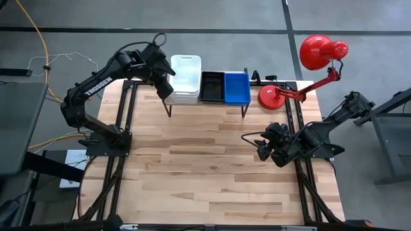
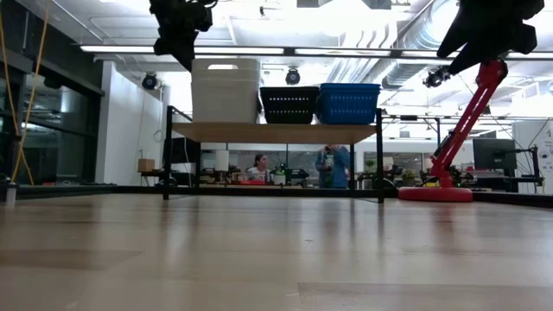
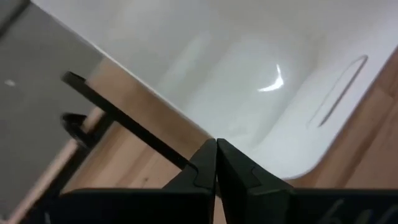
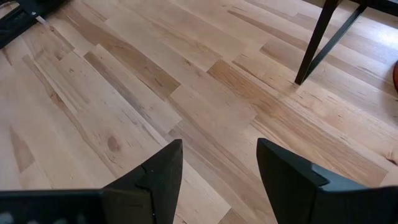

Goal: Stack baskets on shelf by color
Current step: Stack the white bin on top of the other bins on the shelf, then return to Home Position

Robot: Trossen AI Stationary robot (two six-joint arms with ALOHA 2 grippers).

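On the shelf at the table's far edge stand a stack of white baskets, the black baskets and the blue baskets, side by side on the plank top. My left gripper is shut and hovers above the left side of the white stack, touching nothing. My right gripper is open above bare table, to the right of and nearer than the shelf.
A red desk lamp stands with its base just right of the shelf. A shelf leg shows ahead of my right gripper. The wooden table spreads out before the shelf. People are in the room beyond.
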